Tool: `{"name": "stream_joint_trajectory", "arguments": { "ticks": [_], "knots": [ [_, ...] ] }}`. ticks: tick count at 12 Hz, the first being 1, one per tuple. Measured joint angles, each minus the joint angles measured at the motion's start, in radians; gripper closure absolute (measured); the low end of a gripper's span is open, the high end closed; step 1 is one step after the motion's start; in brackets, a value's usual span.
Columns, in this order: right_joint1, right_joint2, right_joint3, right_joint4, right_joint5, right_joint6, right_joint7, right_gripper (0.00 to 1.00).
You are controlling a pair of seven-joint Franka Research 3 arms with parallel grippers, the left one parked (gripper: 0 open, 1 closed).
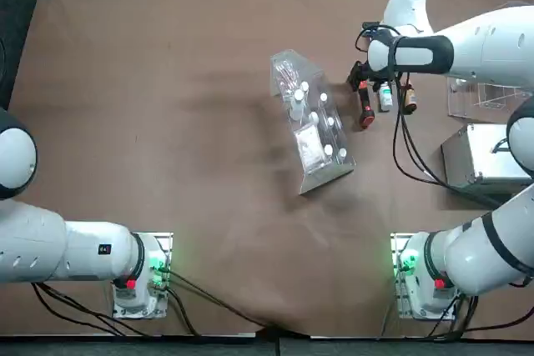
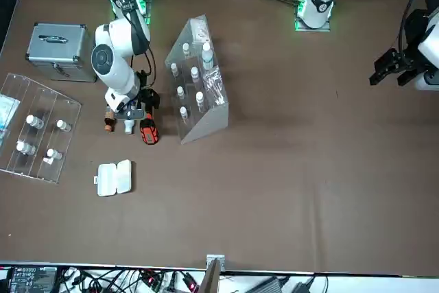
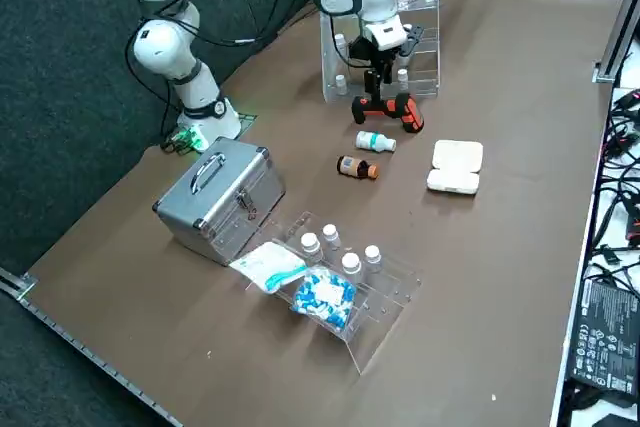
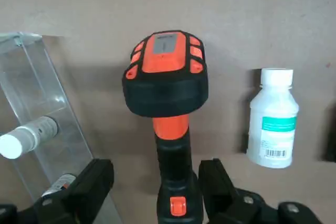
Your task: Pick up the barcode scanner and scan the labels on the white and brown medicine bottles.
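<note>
Step in hand: picking up the barcode scanner [image 4: 167, 93], by my reading; scanning seems still to come.
Scanner: lying on the bench [image 2: 288, 190], head out past the fingertips, black handle reaching back between them.
Right pincer [image 4: 156, 167]: fingers set wide, one to each side of the handle — one finger close by it, a plain gap at the other. Nothing is held.
White bottle [image 4: 274, 129]: on its side near the scanner, green band and barcode turned up to the wrist camera.
Brown bottle [image 3: 357, 167]: on its side, just beside the white one, on the side away from the scanner.
Next move: centre the fingers on the handle, lower if needed, then close and lift; after that, aim the head at the white label, then the brown.
Risk: closing off-centre could nudge or roll the handle.
Wrist view alone: the spacing of fingers and handle, and the barcode readable as such.
Right side view: both bottles whole, plus a bag of blue-and-white capsules [image 3: 325, 297] on the near rack [image 3: 372, 339].
Front view: the open white case [image 2: 113, 178], which the top view does not show.
</note>
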Motion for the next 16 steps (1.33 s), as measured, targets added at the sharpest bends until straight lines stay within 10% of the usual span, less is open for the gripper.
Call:
{"name": "stream_joint_trajectory", "arguments": {
  "ticks": [16],
  "knots": [
    [-0.001,0.078,-0.007,-0.014,-0.002,0.074,0.002,0.0]
  ]
}}
